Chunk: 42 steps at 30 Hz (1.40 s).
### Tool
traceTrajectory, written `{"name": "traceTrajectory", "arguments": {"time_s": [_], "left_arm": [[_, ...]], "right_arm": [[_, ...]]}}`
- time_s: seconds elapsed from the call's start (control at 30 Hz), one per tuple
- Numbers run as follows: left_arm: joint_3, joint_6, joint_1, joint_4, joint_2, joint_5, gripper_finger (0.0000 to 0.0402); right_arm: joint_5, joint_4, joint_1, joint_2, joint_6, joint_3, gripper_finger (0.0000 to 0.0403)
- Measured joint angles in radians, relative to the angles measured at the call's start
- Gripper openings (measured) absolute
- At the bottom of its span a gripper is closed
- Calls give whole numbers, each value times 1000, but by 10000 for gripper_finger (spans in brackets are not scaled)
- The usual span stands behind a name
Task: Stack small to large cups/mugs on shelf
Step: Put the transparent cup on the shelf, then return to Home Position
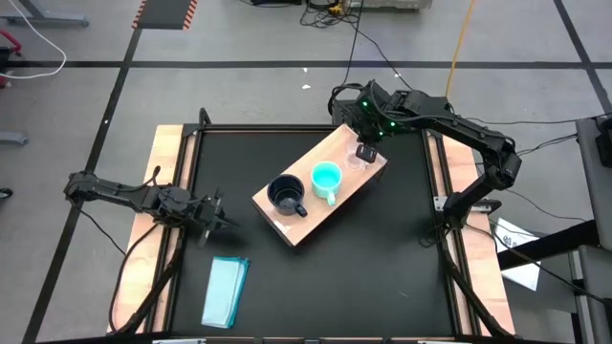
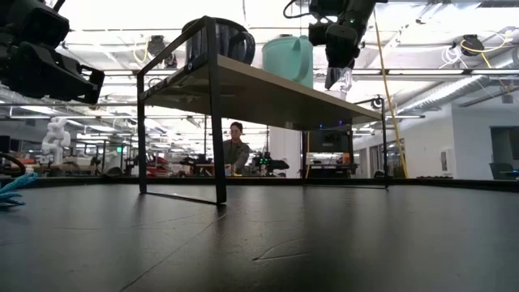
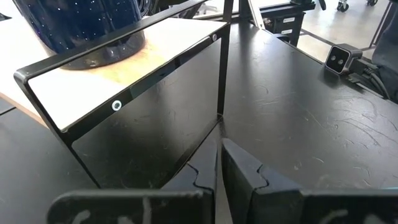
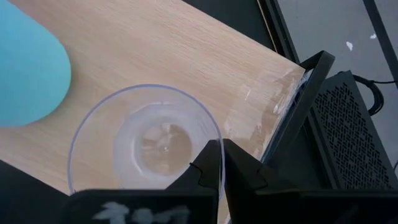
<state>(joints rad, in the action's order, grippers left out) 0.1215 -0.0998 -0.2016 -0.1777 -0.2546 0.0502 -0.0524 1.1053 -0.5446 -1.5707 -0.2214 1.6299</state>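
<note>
Over the clear cup (image 4: 144, 140), right jaws (image 4: 222, 163) nearly closed.

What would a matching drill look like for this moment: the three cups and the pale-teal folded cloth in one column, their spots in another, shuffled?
Things:
1. dark navy mug
2. turquoise mug
3. clear cup
4. pale-teal folded cloth

Places:
A. middle of the wooden shelf
B. flat on the black table, off the shelf, near the left gripper
C. shelf end under the right gripper
D. shelf end nearest the left arm

Pairs: 1-D, 2-A, 3-C, 4-B
</note>
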Motion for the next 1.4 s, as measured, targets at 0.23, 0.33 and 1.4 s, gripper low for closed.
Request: {"name": "traceTrajectory", "arguments": {"time_s": [0.23, 0.33, 1.4], "left_arm": [[0, 0, 0, -1, 0, 0, 26], [0, 0, 0, -2, 0, 0, 26], [0, 7, 0, -6, 0, 1, 26]], "right_arm": [[0, 2, 0, -1, 0, 0, 0], [0, -4, 0, -1, 7, 0, 1], [-54, -76, 3, 107, 25, -3, 135]]}}
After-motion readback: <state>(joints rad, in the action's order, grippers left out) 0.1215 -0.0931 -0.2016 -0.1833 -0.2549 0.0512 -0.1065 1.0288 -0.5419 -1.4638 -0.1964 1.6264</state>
